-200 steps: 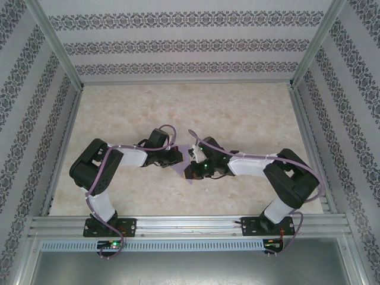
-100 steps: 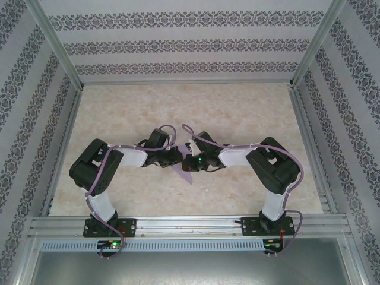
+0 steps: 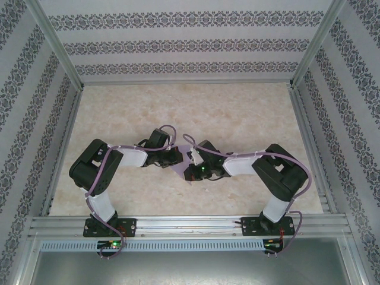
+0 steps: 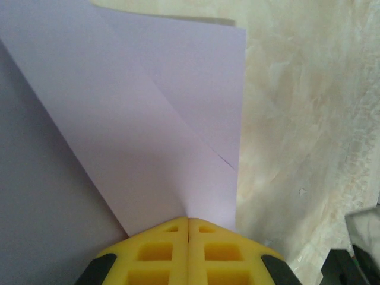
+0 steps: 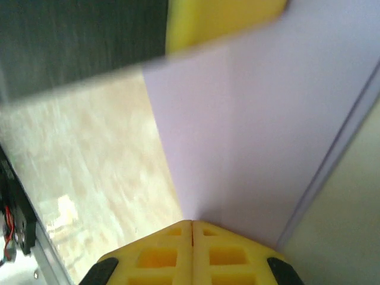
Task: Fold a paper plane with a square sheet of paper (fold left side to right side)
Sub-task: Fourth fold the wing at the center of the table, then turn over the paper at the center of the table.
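At the middle of the counter, the lilac sheet of paper sits between the arms, left hand and right hand each shut and pressing down on top of it. It stretches straight ahead of both, equally near.

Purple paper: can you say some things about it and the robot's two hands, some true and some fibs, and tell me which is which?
1. The paper is pale purple. True.
2. The left gripper is wide open. False: its yellow fingers are pressed together, pressing down on the paper.
3. The right gripper is shut and on top of the paper too. True.
4. The paper is one flat, unfolded square. False: it is folded, with layers overlapping and a slanting edge running across it.
5. The table is plain black. False: it is a marbled beige.
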Robot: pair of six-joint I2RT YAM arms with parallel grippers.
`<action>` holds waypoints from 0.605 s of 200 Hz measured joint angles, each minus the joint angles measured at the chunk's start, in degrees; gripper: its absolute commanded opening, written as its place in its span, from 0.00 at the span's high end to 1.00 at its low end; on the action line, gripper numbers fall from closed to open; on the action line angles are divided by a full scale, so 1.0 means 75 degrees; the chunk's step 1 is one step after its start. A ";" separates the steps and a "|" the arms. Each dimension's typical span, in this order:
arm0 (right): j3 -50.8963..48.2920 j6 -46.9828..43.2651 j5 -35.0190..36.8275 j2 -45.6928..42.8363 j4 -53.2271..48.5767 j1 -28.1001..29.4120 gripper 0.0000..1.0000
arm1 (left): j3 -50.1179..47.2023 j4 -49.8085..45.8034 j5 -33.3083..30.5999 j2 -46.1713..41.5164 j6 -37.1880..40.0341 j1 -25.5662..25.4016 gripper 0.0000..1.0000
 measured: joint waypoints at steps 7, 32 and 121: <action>-0.0105 0.0015 -0.0035 -0.0114 -0.0076 0.0015 1.00 | 0.0006 -0.0029 -0.0009 -0.0006 0.0000 0.0000 1.00; -0.0460 0.0017 -0.0128 -0.0487 -0.0303 0.0044 1.00 | 0.0029 -0.0152 -0.0044 -0.0050 0.0003 -0.0006 0.98; -0.0697 -0.0478 -0.0708 -0.1658 -0.0930 -0.1262 0.65 | 0.0513 -0.1017 -0.0440 -0.1256 0.0300 0.0012 0.71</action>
